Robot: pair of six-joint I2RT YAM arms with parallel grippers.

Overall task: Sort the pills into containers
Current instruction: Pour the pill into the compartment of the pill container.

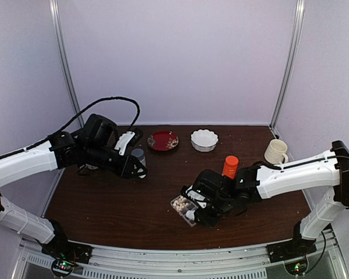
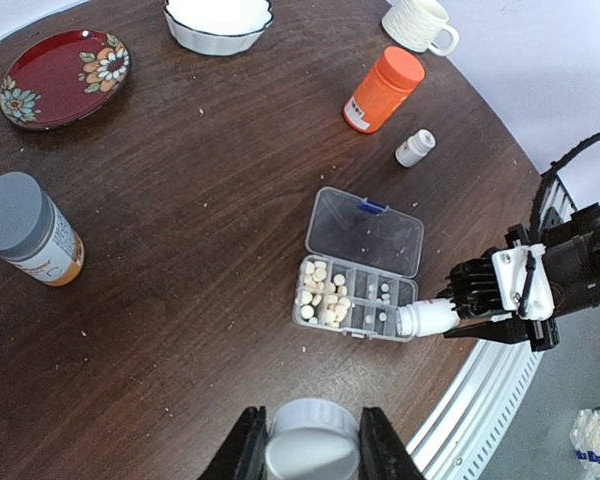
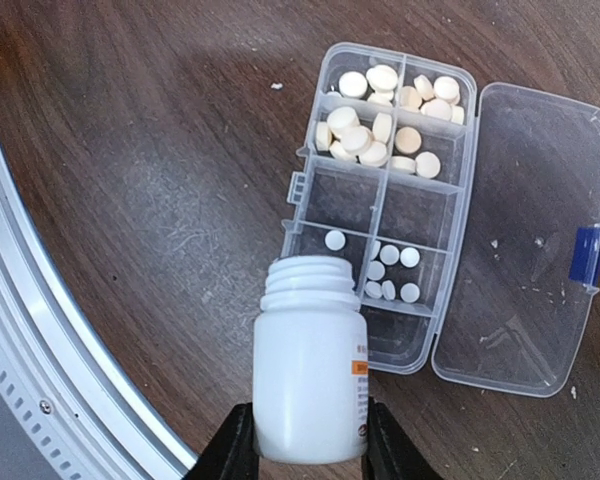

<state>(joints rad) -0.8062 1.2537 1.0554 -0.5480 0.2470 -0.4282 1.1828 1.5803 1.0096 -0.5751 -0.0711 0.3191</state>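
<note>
Two rows of little cells make up the clear pill box (image 3: 385, 200), its hinged lid (image 3: 525, 240) lying flat open alongside. Cream pills (image 3: 375, 135) heap the cells at the box's end away from the white bottle (image 3: 310, 370), and a few small white ones sit in the cells nearest it. The bottle's open mouth tips over that near end. The right gripper (image 3: 307, 445) has its jaws clamped on the bottle's body. The left gripper (image 2: 312, 455), well apart from the box, pinches a round white cap (image 2: 312, 430). An orange bottle (image 2: 383, 90) and a tiny white vial (image 2: 415, 148) stand beyond the box's lid.
</note>
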